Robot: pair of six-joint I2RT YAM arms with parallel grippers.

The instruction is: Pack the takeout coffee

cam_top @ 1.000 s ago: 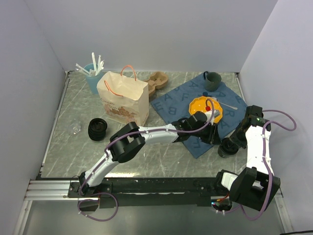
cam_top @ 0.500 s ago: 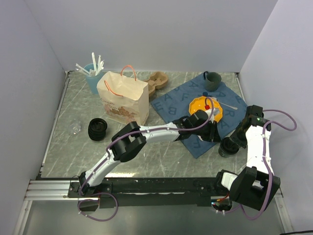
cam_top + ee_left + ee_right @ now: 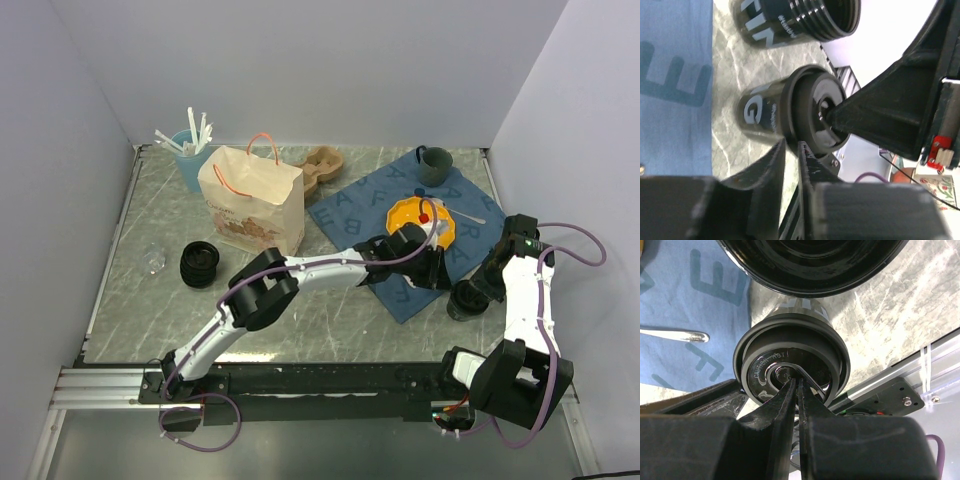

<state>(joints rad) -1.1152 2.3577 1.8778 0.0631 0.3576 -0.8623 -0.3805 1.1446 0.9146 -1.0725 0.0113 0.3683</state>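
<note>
Points right claw (image 3: 796, 386) straight down at upright coffee cup (image 3: 762, 365), tips pressed together on lid; holds left claw (image 3: 791, 150) just beside, pinched together, empty.

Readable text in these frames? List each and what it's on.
"CAUTION HOT!": embossed on the lid of the lidded cup.
"IG": lidded cup side, cut off.
"FIN": ribbed cup side, cut off.
"E", "F": blue cloth.
Smaller cup print, paper bag print: unreadable.
</note>
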